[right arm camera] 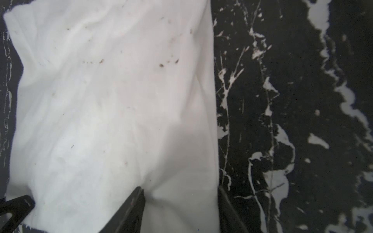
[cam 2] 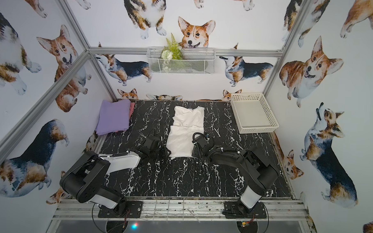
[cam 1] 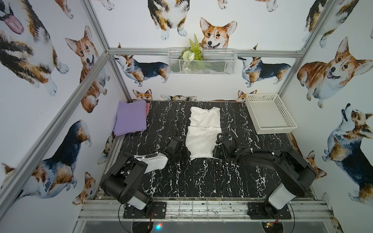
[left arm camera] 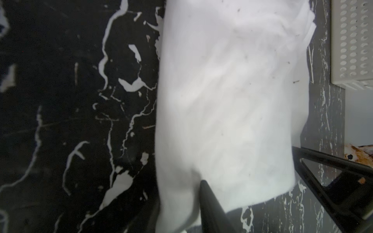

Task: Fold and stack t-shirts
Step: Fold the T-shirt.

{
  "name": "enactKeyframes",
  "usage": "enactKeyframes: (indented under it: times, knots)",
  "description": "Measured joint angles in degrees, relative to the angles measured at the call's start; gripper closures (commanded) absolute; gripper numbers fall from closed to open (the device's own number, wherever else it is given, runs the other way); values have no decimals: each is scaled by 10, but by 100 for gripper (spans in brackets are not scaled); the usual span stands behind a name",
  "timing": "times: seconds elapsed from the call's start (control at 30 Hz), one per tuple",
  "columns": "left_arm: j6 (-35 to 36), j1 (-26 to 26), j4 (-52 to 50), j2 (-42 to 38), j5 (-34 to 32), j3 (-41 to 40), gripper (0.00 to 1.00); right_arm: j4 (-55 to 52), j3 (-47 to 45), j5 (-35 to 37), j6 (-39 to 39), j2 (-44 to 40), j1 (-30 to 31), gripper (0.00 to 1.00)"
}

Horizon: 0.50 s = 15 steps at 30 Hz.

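We see the white t-shirt (cam 1: pixel 204 130) lying in the middle of the black marble table (cam 1: pixel 189 181). It is folded into a long strip with a crease across it. The left gripper (cam 1: pixel 185 152) sits low at the shirt's near left corner. The right gripper (right arm camera: pixel 179 188) sits at its near right corner. The right gripper's fingers stand apart, one on top of the cloth and one at its edge. The left gripper has cloth bunched beside one finger, but we cannot tell if it pinches. The lavender t-shirt (cam 1: pixel 131 117) lies folded in the far left corner. It lies on the pinkish t-shirt (cam 1: pixel 147 109), which peeks out. The white plastic basket (cam 1: pixel 274 129) sits in the far right corner.
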Motion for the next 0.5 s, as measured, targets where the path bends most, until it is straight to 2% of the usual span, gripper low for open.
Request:
enactKeyframes:
  times: [0.03, 0.07, 0.1, 0.17, 0.33, 0.4, 0.5]
  knots:
    - [-2, 0, 2, 1, 4, -2, 86, -6, 0, 0, 3, -1, 2, 85]
    - [-4, 0, 2, 2, 7, -2, 88, -16, 0, -2, 5, -4, 3, 97]
    - [-4, 0, 2, 3, 11, -2, 92, -24, -2, -6, 8, -7, 3, 100]
    - [-6, 0, 2, 3, 19, -3, 98, -40, -4, -7, 16, -15, 7, 100]
    - [-14, -3, -18, -7, 34, -2, 98, -76, -6, 1, 26, -48, 20, 100]
    - [-18, -10, -38, -26, 37, -1, 98, -102, -4, 6, 29, -64, 32, 100]
    - [-28, -45, -96, -94, 23, -2, 97, -151, 6, 17, 30, -97, 67, 100]
